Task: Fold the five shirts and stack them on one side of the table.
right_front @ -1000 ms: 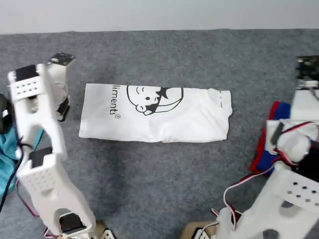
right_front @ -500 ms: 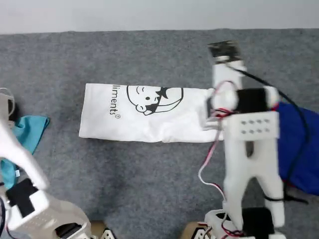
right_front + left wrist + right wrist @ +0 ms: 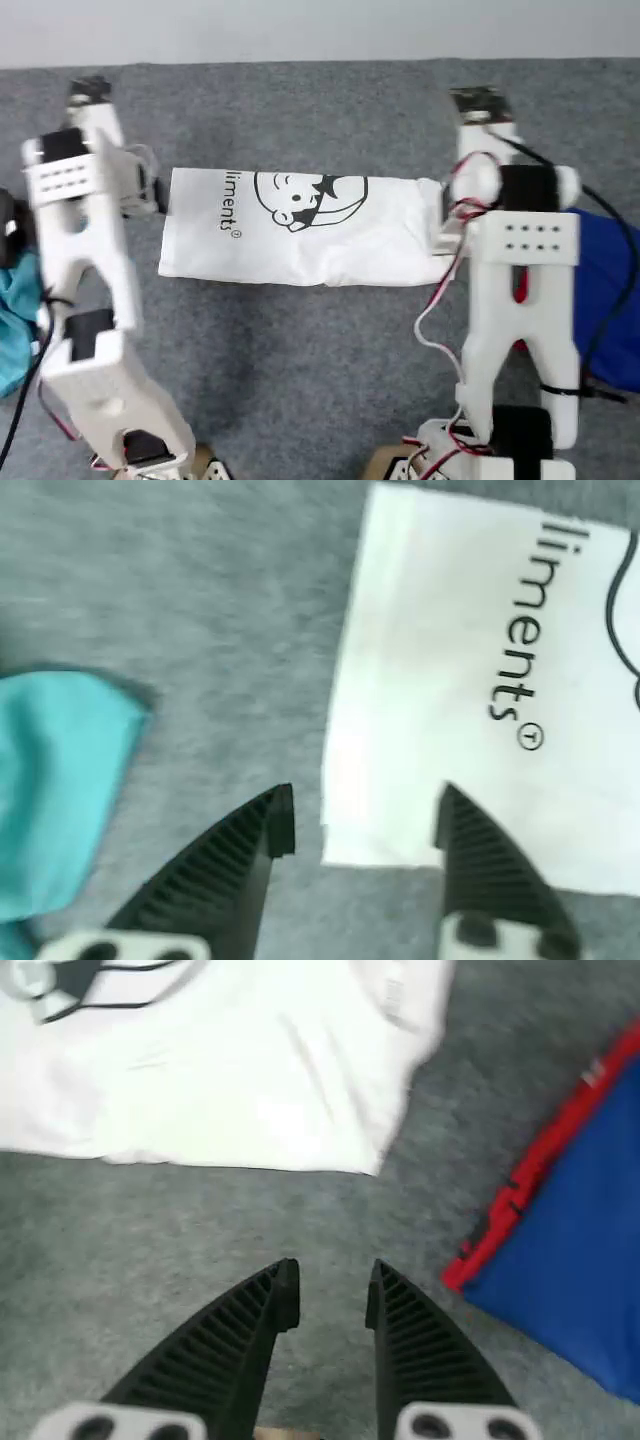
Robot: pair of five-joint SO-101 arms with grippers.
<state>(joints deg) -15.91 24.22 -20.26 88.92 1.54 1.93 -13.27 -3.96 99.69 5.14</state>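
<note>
left pincer point(image 3: 365, 820) wide, straddling shirt point(image 3: 310, 240) corner; right pincer point(image 3: 332, 1295) narrow, empty, off the edge — risk: mismatched grabs skew the fold.

I find bare tabletop point(image 3: 300, 370) along the near edge between the two arms, and a free strip along the far edge. The white shirt point(image 3: 310, 230) spans the middle. The teal shirt point(image 3: 12, 320) obstructs the left edge and the blue shirt point(image 3: 605, 290) the right. My left hand point(image 3: 360, 825), fingers parted, hangs at the white shirt's left end. My right hand point(image 3: 330, 1300), slightly parted, is over bare tabletop between the white and blue shirts.
</note>
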